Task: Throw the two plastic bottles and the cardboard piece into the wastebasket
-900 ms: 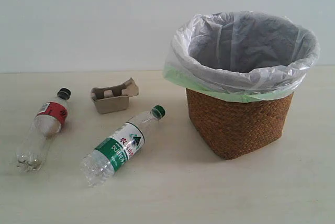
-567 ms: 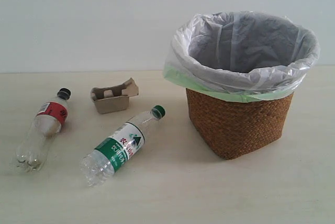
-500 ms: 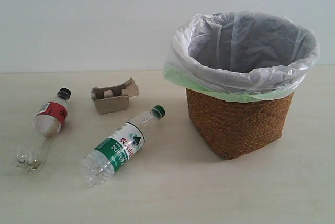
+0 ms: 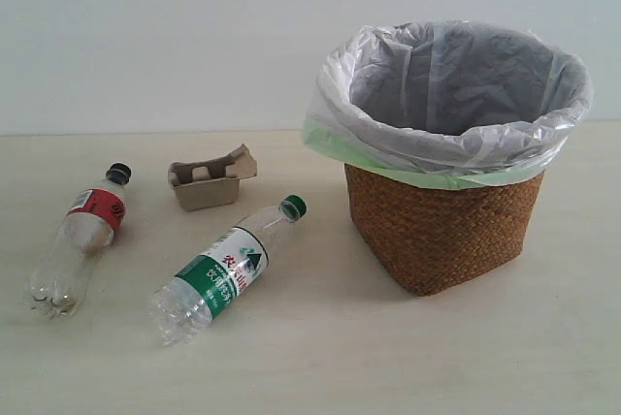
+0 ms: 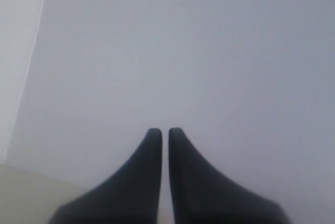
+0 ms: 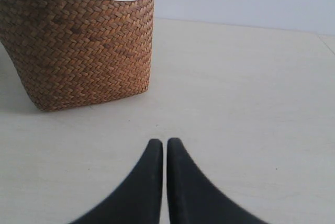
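Left tool (image 5: 164, 131), right tool (image 6: 164, 141): matte black, tapered, rounded tips

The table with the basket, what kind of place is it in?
Probably a robot test bench, not a home: a plain pale tabletop against a blank white wall, holding only a brown wicker wastebasket lined with a plastic bag, two clear plastic bottles and a grey-brown cardboard piece.

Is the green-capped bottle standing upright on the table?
No, the green-capped bottle lies on its side on the table, cap toward the wastebasket.
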